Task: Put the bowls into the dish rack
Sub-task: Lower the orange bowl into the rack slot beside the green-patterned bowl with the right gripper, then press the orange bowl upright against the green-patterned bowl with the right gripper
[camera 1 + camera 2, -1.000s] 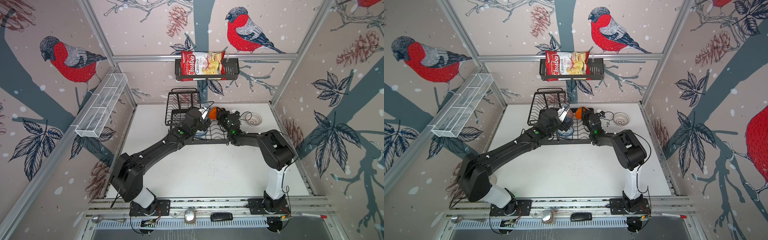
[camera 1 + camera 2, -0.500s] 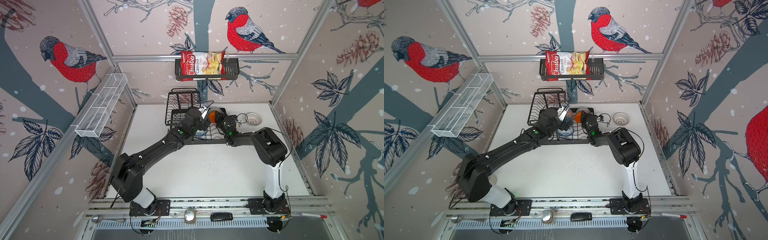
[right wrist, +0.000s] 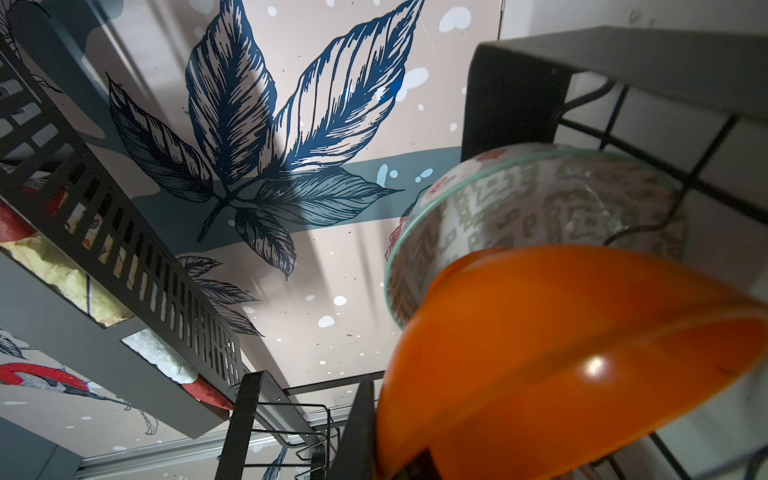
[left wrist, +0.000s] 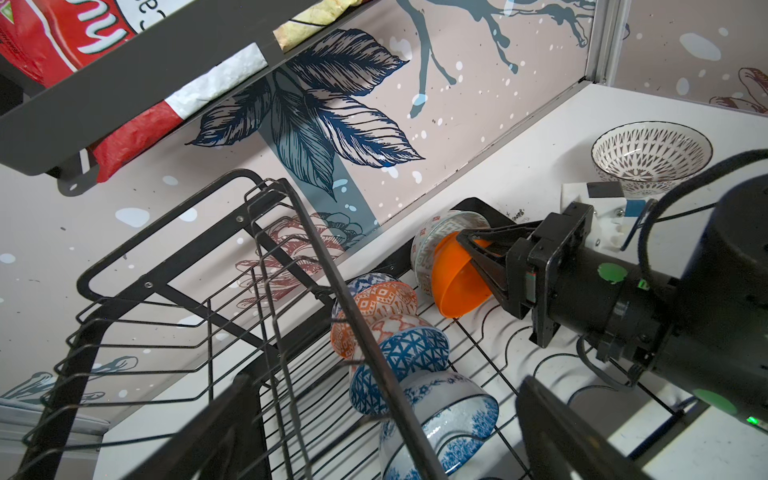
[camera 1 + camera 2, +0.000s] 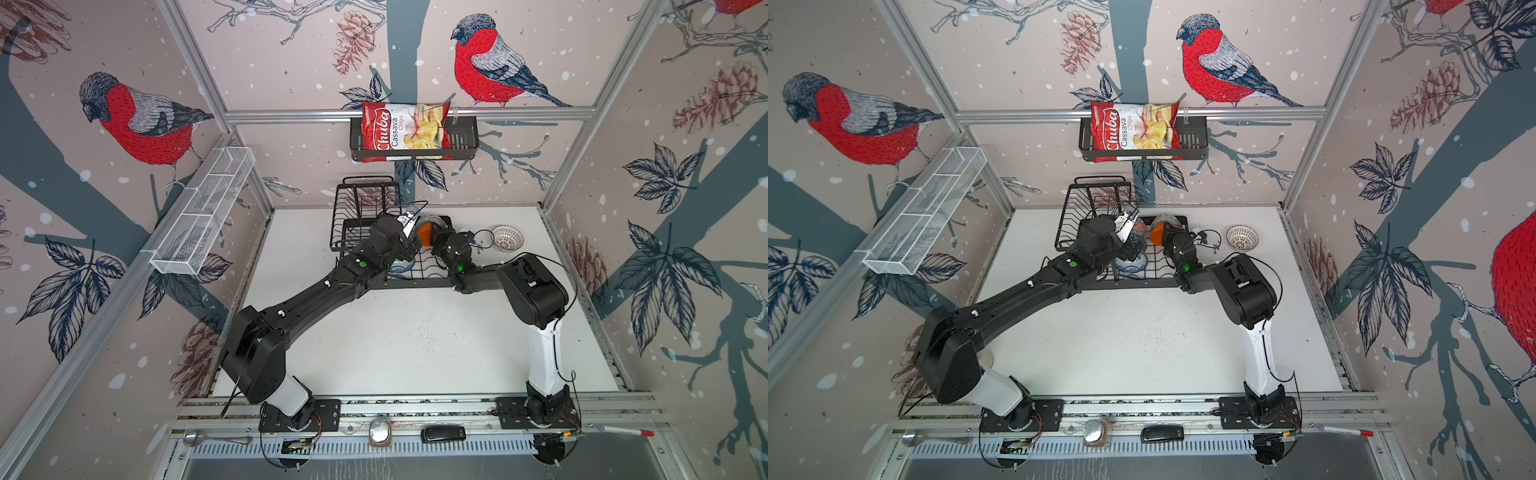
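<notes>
Racked: orange-white [image 4: 382,307], triangle [image 4: 415,349], floral [image 4: 449,411], grey [image 4: 440,232] bowls | clamped in right gripper [image 4: 471,249], held at rack [image 5: 415,284]: plain orange bowl [image 4: 455,282] | outstanding, on table [image 5: 415,332]: lattice bowl [image 5: 507,238] | left gripper [image 5: 1130,232]: spread wide, empty

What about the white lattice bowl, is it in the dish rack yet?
No, in a top view the white lattice bowl sits on the table beside the dish rack.
</notes>
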Controlling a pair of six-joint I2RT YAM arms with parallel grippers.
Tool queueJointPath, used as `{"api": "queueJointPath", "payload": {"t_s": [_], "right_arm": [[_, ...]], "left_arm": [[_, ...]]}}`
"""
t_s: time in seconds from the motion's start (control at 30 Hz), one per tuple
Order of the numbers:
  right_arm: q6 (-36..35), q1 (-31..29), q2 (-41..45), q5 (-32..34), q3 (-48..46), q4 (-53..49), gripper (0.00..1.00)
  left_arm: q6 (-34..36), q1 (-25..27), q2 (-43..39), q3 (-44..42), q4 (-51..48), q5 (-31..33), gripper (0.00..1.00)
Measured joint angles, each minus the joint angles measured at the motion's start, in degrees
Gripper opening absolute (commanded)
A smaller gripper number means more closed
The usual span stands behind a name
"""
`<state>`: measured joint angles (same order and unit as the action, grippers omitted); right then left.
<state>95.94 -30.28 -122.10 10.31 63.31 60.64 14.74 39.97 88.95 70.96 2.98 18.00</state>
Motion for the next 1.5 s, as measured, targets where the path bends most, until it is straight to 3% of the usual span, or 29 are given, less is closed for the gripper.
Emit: {"api": "queueJointPath", "payload": {"t_s": [0.37, 1.5], "right_arm": [[1.46, 0.00, 0.13, -0.46, -3.39, 3.78, 0.00], [3.41, -0.55, 2.40, -1.33, -6.64, 1.75, 0.00]], "left_arm": [[-0.37, -0.13, 0.33, 0.33, -0.35, 0.00, 0.98], [-1.27, -0.74, 0.33, 0.55, -0.50, -0.39, 0.97]]}}
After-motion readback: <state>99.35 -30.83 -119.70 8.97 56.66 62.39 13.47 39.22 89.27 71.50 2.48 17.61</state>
